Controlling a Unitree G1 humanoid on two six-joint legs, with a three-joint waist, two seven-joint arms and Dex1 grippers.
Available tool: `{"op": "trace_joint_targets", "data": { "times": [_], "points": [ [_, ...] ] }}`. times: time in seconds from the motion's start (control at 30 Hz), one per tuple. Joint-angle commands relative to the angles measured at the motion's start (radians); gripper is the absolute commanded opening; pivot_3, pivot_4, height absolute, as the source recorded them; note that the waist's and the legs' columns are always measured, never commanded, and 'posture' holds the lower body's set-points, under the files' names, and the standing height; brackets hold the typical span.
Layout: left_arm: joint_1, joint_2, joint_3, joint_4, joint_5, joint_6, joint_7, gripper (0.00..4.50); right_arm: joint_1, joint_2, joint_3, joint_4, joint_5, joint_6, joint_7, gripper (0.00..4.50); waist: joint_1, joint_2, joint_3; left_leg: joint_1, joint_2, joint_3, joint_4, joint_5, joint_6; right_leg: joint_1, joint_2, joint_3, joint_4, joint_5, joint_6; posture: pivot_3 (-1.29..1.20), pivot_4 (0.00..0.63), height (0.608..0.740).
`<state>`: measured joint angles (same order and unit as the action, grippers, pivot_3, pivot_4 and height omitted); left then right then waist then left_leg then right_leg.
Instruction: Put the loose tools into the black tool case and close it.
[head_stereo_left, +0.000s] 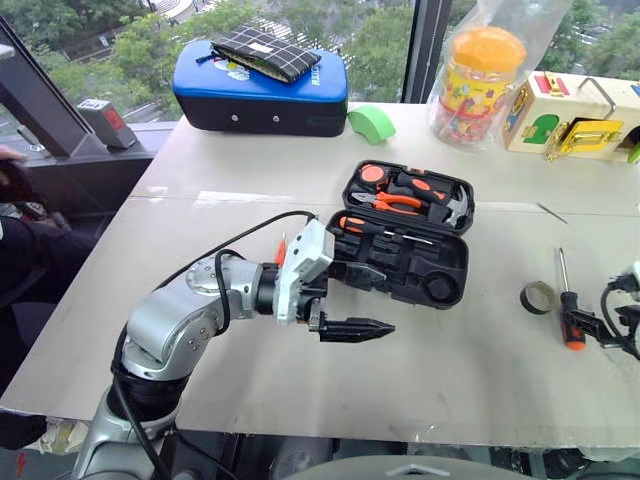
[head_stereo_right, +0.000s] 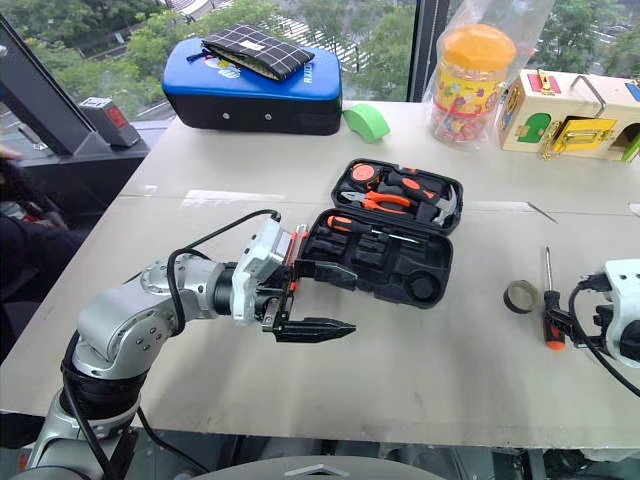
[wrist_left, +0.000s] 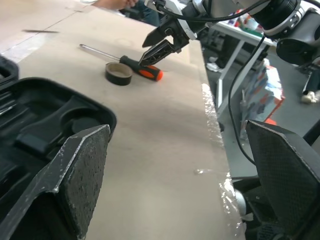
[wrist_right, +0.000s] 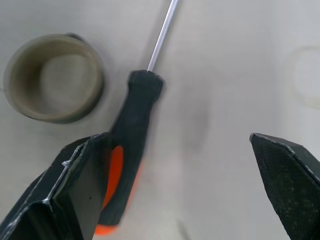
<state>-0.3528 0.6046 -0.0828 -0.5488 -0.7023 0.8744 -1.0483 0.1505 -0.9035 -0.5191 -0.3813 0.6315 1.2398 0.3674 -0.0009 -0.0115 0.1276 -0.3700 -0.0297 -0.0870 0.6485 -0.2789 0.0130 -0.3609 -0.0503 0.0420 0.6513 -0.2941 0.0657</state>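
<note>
Head views, case: black tool case lies open mid-table, lid tipped up on its far side with pliers and a hammer in it, an orange-handled tool in the near half.
Head views, left gripper: left gripper hangs just near-left of the case, fingers spread wide, nothing between them.
Head views, screwdriver: loose screwdriver lies on the table well right of the case, shaft pointing far, a tape roll just beside it on the left.
Head views, right gripper: right gripper at the right edge, by the screwdriver's handle.
Left wrist view: spread, empty fingers over the case's corner and bare table; screwdriver and tape roll beyond, right gripper over the handle.
Right wrist view: fingers wide apart, straddling the black-and-orange handle, not clamped on it; tape roll alongside.
</note>
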Motion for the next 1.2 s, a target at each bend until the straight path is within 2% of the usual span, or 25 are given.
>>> {"op": "trace_joint_targets", "data": {
  "times": [0.03,0.1,0.13,0.2,0.27,0.37,0.47,0.57,0.63,0.8,0.97,1.07,1.2],
  "points": [
    [0.012,0.0,0.013,-0.034,0.012,-0.048,0.048,4.5,-0.036,-0.004,0.077,0.072,-0.037,0.038,0.0,3.27,0.001,-0.003,0.0,0.0,0.0,0.0,0.001,0.0,0.0,0.001,0.0,0.0,-0.001,0.0,0.0,0.0,0.15,0.74],
    [0.016,-0.011,0.013,-0.038,0.012,-0.058,0.08,4.5,-0.038,-0.011,0.083,0.084,-0.051,0.036,0.003,2.66,0.008,-0.003,-0.001,-0.001,-0.001,0.0,0.001,-0.001,0.001,0.001,-0.001,0.0,-0.003,0.0,0.0,0.0,0.15,0.74],
    [0.017,-0.012,0.012,-0.039,0.007,-0.059,0.088,4.5,-0.041,-0.01,0.078,0.087,-0.051,0.039,0.004,1.98,0.015,-0.004,-0.001,-0.001,-0.001,0.0,0.002,-0.001,0.002,0.001,-0.001,0.0,-0.004,0.0,0.0,0.0,0.15,0.74],
    [0.024,-0.009,0.007,-0.039,0.001,-0.064,0.096,4.5,-0.046,-0.015,0.067,0.088,-0.051,0.048,0.008,1.07,0.019,-0.005,-0.002,-0.003,-0.001,-0.001,0.002,-0.002,0.003,0.001,-0.001,-0.001,-0.005,0.0,0.0,0.0,0.15,0.74],
    [0.034,-0.006,-0.001,-0.036,0.006,-0.078,0.099,4.5,-0.044,-0.025,0.055,0.082,-0.05,0.062,0.014,0.37,0.019,-0.005,-0.002,-0.004,-0.002,-0.001,0.003,-0.002,0.003,0.001,-0.002,-0.001,-0.006,0.0,0.0,0.0,0.15,0.74],
    [0.04,-0.008,-0.007,-0.033,0.012,-0.097,0.105,4.5,-0.02,-0.045,0.009,0.05,-0.048,0.076,0.026,0.31,0.021,-0.004,-0.002,-0.005,-0.002,-0.002,0.003,-0.002,0.003,0.001,-0.003,-0.001,-0.008,0.0,0.0,0.0,0.15,0.74],
    [0.044,-0.015,0.004,-0.027,0.013,-0.118,0.123,4.5,0.026,-0.104,-0.091,-0.02,-0.038,0.09,0.075,0.31,0.033,0.0,-0.001,-0.008,-0.002,-0.005,0.003,-0.002,0.003,0.0,-0.003,-0.002,-0.009,0.0,0.001,0.0,0.15,0.74],
    [0.08,-0.052,0.047,-0.018,0.028,-0.201,0.164,4.5,-0.04,-0.162,-0.189,-0.107,0.052,0.121,0.168,0.31,0.022,0.006,0.0,-0.008,-0.002,-0.002,0.003,-0.002,0.003,-0.001,-0.003,-0.001,-0.009,0.0,0.001,0.0,0.15,0.74],
    [0.115,-0.028,0.069,-0.024,0.022,-0.2,0.162,4.5,-0.128,-0.199,-0.156,-0.148,0.104,0.12,0.207,0.31,0.001,0.008,0.0,-0.007,-0.001,0.001,0.002,-0.002,0.004,-0.001,-0.003,0.0,-0.009,0.001,0.001,0.0,0.15,0.74],
    [0.208,-0.002,0.167,-0.046,-0.026,-0.181,0.21,4.5,-0.466,-0.155,0.227,-0.175,0.072,-0.029,0.204,0.31,-0.027,0.003,0.004,0.0,0.006,0.003,-0.001,-0.003,0.004,0.0,0.001,0.001,-0.009,0.002,-0.002,0.0,0.15,0.74],
    [0.384,0.073,0.293,-0.144,-0.059,-0.193,0.188,4.5,-0.769,-0.06,0.754,-0.042,-0.154,-0.235,0.355,0.31,-0.031,0.004,0.006,-0.003,0.006,0.002,-0.001,-0.003,0.004,-0.002,-0.001,0.0,-0.01,0.002,-0.002,0.0,0.15,0.74],
    [0.449,0.095,0.345,-0.186,-0.089,-0.195,0.204,4.5,-0.848,-0.041,0.91,0.068,-0.272,-0.352,0.453,0.31,-0.01,0.004,0.007,-0.01,0.004,-0.001,-0.001,0.0,-0.001,-0.008,-0.004,-0.001,-0.011,0.002,-0.002,0.0,0.15,0.74],
    [0.53,0.098,0.404,-0.233,-0.102,-0.207,0.229,4.5,-0.905,0.003,1.008,0.194,-0.366,-0.454,0.547,0.3,0.005,0.004,0.006,-0.012,0.001,-0.002,-0.001,0.0,-0.002,-0.009,-0.008,-0.002,-0.013,0.002,-0.002,0.0,0.15,0.74]
  ]
}}
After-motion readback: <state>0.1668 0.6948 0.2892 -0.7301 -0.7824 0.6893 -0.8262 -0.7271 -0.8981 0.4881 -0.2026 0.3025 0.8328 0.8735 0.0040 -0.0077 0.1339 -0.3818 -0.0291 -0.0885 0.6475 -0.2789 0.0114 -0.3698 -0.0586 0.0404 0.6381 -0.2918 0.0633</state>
